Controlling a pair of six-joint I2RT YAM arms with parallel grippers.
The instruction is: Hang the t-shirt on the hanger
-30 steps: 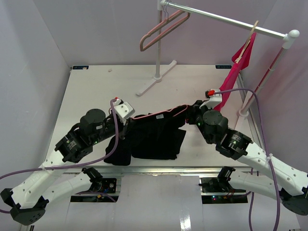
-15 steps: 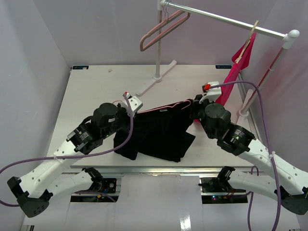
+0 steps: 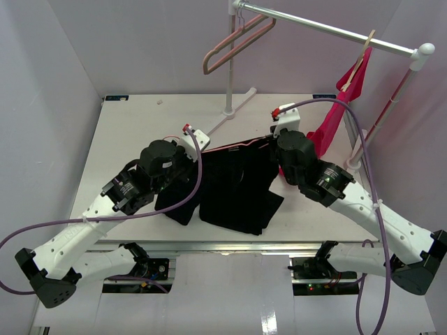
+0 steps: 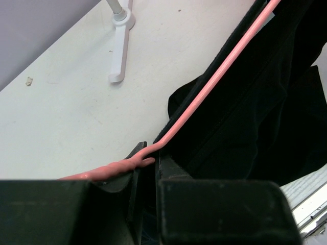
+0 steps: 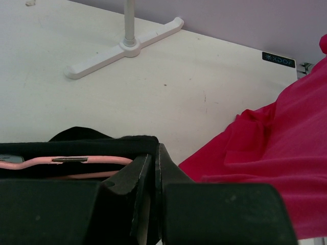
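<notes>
The black t-shirt (image 3: 237, 188) hangs between my two grippers, draped over the thin salmon-pink hanger (image 3: 234, 147) and held above the table. My left gripper (image 3: 201, 149) is shut on the hanger's twisted neck (image 4: 115, 166). From there the wire (image 4: 214, 81) runs up along the t-shirt's (image 4: 260, 102) edge. My right gripper (image 3: 274, 145) is shut on the t-shirt's other top edge (image 5: 112, 145), and the hanger's rounded end (image 5: 76, 161) lies just left of its fingers. The right gripper's (image 5: 156, 150) jaws are pressed together. The left gripper's (image 4: 150, 153) jaws stand narrowly apart around the wire.
A white clothes rack stands at the back, its foot (image 3: 225, 115) on the table (image 3: 126, 132) and its rail (image 3: 328, 29) overhead. One thicker pink hanger hangs on the rail, and a red shirt (image 3: 346, 94) on a wooden hanger hangs close to my right arm.
Both arms have moved away from the near edge toward the rack, carrying the hanger and t-shirt along. The t-shirt now stretches out further below the wire.
</notes>
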